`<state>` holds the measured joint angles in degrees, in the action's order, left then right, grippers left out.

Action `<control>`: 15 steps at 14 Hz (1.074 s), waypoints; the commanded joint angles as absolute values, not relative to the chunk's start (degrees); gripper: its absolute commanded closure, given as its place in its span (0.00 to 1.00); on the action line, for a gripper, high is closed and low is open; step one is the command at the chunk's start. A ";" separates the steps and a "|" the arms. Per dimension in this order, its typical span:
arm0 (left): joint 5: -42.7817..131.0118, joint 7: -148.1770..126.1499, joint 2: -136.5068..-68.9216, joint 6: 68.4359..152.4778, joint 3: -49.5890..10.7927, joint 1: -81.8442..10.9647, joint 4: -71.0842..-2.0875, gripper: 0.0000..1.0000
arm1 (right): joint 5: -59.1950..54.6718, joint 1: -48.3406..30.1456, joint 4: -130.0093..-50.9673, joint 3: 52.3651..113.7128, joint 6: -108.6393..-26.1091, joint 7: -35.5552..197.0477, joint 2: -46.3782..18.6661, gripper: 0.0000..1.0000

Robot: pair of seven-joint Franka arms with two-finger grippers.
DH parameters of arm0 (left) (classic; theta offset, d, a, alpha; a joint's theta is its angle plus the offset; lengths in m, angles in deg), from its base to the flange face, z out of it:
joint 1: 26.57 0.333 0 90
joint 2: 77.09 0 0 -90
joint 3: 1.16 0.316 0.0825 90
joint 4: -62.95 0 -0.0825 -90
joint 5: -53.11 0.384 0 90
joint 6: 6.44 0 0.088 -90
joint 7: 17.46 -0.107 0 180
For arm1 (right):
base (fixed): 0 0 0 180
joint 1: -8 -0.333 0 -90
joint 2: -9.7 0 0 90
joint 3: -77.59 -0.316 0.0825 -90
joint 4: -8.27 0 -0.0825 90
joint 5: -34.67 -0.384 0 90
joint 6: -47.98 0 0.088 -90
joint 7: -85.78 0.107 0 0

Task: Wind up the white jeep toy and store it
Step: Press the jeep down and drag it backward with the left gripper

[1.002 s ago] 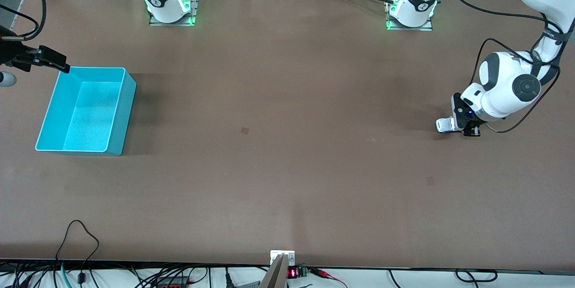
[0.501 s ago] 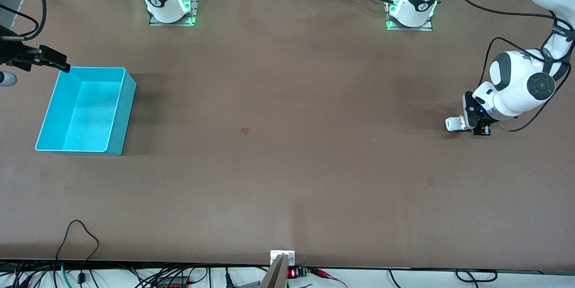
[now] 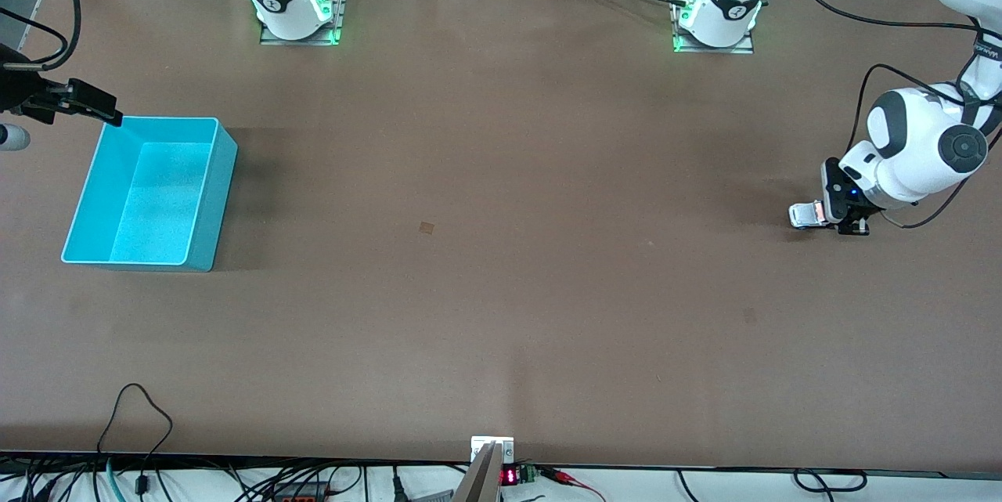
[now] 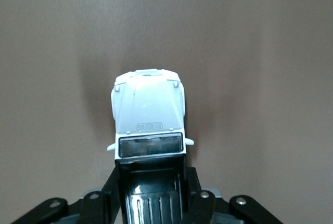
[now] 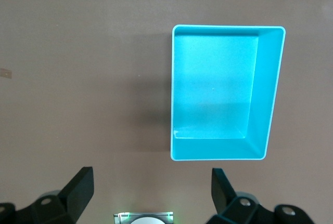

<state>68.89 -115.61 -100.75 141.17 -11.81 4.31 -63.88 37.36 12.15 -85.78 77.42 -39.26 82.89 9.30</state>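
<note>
Since a second ago the left gripper has been dragging the white jeep toy along the table toward the left arm's end. In the left wrist view, its fingers are clamping the jeep's black roof. In the right wrist view, the waiting right gripper is spread wide above the turquoise bin.

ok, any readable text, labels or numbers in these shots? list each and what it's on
Embossed plate on the white jeep toy hood: too blurred to read.
Red digits on the small display at the table edge: too small to read.
Lettering on the left arm's band: too small to read.
Turquoise bin: none.
</note>
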 commanded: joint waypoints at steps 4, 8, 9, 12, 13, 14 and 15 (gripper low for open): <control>70.60 -119.77 -106.97 141.39 -10.92 7.36 -61.86 1.00 | 36.61 12.57 -85.16 77.24 -38.50 82.53 9.08 0.00; 70.60 -121.00 -107.41 141.39 -10.04 7.36 -61.24 1.00 | 36.61 12.48 -85.16 77.15 -38.41 82.53 9.08 0.00; 70.60 -121.09 -107.33 141.39 -10.04 7.45 -61.15 1.00 | 36.61 12.48 -85.16 77.15 -38.41 82.53 9.08 0.00; 70.51 -120.56 -106.36 141.30 -10.12 7.36 -61.06 0.03 | 36.69 12.48 -85.16 77.15 -38.41 82.53 9.08 0.00; 70.51 -120.73 -105.58 141.04 -10.65 7.27 -60.80 0.00 | 36.69 12.48 -85.16 77.15 -38.41 82.53 9.08 0.00; 70.42 -120.65 -104.00 140.60 -11.00 7.01 -60.80 0.00 | 36.61 12.48 -85.16 77.24 -38.41 82.53 9.08 0.00; 70.42 -120.65 -102.07 139.21 -11.96 6.83 -60.89 0.00 | 36.69 12.48 -85.16 77.24 -38.41 82.53 9.08 0.00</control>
<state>68.90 -119.98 -103.30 141.03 -10.76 6.64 -61.90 37.36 12.15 -85.78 77.42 -39.23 82.89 9.30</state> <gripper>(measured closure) 0.233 0.000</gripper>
